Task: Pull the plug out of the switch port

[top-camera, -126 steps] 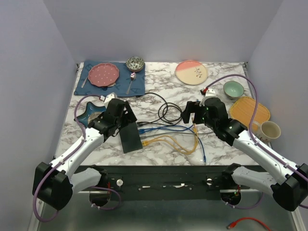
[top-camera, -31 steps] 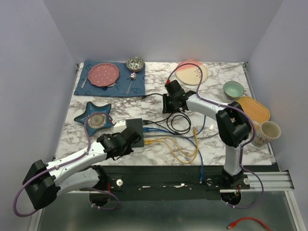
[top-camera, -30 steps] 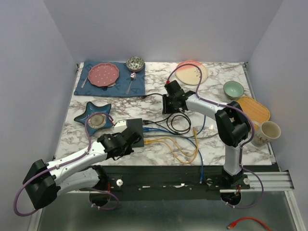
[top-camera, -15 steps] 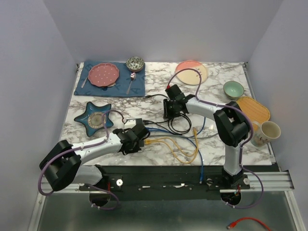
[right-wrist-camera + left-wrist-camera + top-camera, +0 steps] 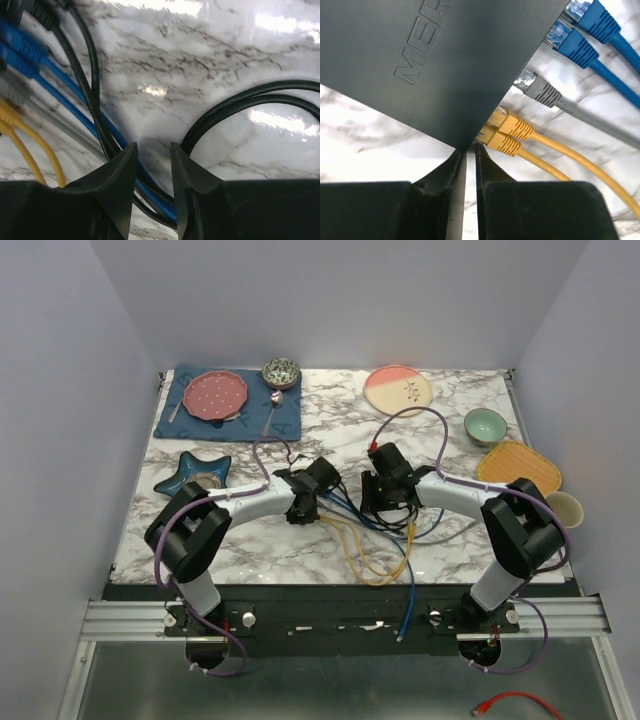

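The switch [image 5: 420,60] lay flat on the marble table [image 5: 250,550], near the middle. In the left wrist view it was a big dark box that filled the top left, with raised letters on it. Five plugs sat in the row of holes along its edge: two blue plugs [image 5: 592,20] at the top, then one grey plug [image 5: 542,91], then two yellow plugs [image 5: 512,125] down by the corner. The left gripper [image 5: 470,149] had its fingers almost together, with only a thin slit between them and nothing in that slit. Its tips sat right at the corner of the switch, just beside the lowest yellow plug. In the top view this gripper covered most of the switch. The right gripper [image 5: 152,147] was low over the wires, to the right of the switch and apart from it. Its fingers were a little way apart and did not squeeze anything that I could see. Blue wires [image 5: 75,91] ran down under its left finger, and a black wire loop [image 5: 215,112] curved away on the right. A star dish [image 5: 195,473] sat near the left edge and a green bowl [image 5: 485,425] sat at the far right
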`<state>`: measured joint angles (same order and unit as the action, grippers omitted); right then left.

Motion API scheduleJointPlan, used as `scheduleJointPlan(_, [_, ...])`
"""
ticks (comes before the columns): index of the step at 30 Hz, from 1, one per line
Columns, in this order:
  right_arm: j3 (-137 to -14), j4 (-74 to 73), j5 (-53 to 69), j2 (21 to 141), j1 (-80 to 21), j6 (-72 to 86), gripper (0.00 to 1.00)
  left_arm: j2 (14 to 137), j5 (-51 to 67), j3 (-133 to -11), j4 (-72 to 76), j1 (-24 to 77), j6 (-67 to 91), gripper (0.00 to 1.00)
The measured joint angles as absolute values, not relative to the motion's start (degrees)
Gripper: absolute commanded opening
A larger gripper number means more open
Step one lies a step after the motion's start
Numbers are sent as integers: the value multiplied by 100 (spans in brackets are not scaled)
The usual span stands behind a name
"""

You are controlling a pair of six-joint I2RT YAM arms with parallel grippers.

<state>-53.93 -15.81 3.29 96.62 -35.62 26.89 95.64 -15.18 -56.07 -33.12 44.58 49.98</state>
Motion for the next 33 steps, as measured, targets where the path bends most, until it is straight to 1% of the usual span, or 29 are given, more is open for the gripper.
scheduleJointPlan(8, [-4705,-1555,384,9032,-3553,2764,43,10538,-1586,-6864,-3562,4274,4534,21])
scheduleJointPlan(18, [-4696,-1470,766,9074,-3557,2899,44,11692,-1579,-8676,-3824,3782,4032,21])
scheduleJointPlan(22, [-4884,-1492,858,9231,-3559,2921,46,11773,-1581,-9028,-3833,3653,3940,21])
scheduleJointPlan(25, [-5011,-1575,775,9223,-3564,2919,49,11681,-1592,-8919,-3758,3557,3922,23])
scheduleJointPlan(26, [-5039,-1612,692,9185,-3564,2917,50,11598,-1612,-8801,-3732,3511,3922,27])
scheduleJointPlan(28, [-5061,-1673,482,9019,-3562,2912,51,11358,-1658,-8501,-3721,3395,3918,31])
scheduleJointPlan(30, [-5072,-1719,294,8814,-3555,2891,52,11021,-1726,-8171,-3712,3291,3924,37])
scheduleJointPlan(31, [-5076,-1737,209,8713,-3551,2869,52,10801,-1767,-7996,-3699,3221,3927,46])
scheduleJointPlan(32, [-5081,-1761,130,8628,-3551,2849,52,10643,-1787,-7883,-3686,3177,3929,65])
scheduleJointPlan(33, [-5083,-1778,54,8560,-3548,2836,52,10444,-1806,-7736,-3642,3146,3922,74])
